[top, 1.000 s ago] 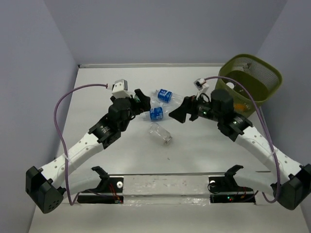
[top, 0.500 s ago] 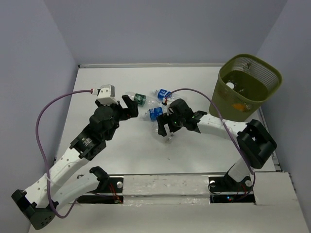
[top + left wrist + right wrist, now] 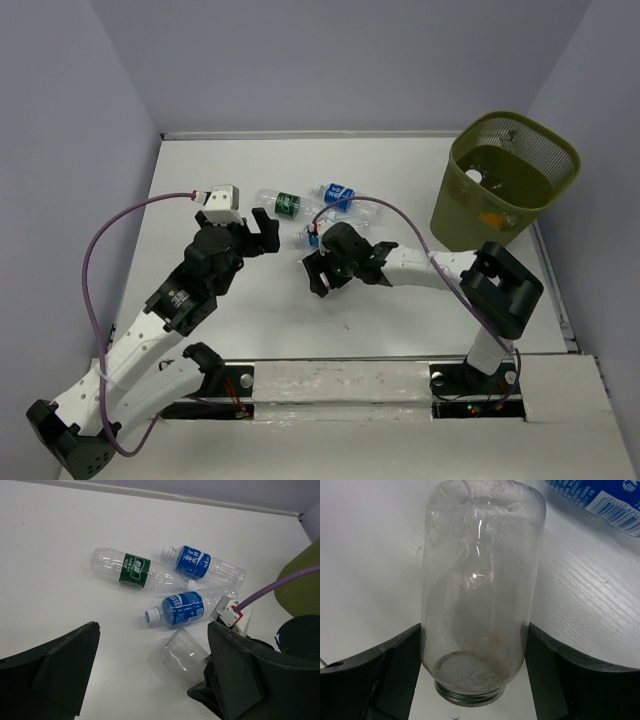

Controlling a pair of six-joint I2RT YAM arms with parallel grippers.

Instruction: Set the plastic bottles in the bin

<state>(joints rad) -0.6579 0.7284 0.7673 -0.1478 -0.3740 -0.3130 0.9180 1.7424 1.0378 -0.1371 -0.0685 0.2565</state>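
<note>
Three plastic bottles lie on the white table: a green-label one [image 3: 285, 203] [image 3: 132, 570], a blue-label one [image 3: 340, 193] [image 3: 195, 562] and a second blue-label one with a white cap [image 3: 312, 236] [image 3: 182, 608] [image 3: 600, 500]. A clear label-free jar with a threaded mouth [image 3: 182, 655] [image 3: 480, 580] lies just in front of them. My right gripper [image 3: 316, 274] [image 3: 475, 665] is low on the table, closed on the jar, with one finger on each side of it. My left gripper [image 3: 262, 232] [image 3: 150, 680] is open and empty, left of the bottles. The olive wire-mesh bin [image 3: 515, 122] stands at the far right.
The bin holds several bottles; a white cap [image 3: 473, 178] and an orange label [image 3: 492, 215] show inside. Its olive side shows in the left wrist view [image 3: 300, 585]. A purple cable [image 3: 280, 582] runs over the right wrist. Walls enclose the table at the back and sides.
My right arm swung from beside the bin leftward and down until its fingers straddle the clear jar. My left arm drew back a little to the left. The bottles stayed put.
</note>
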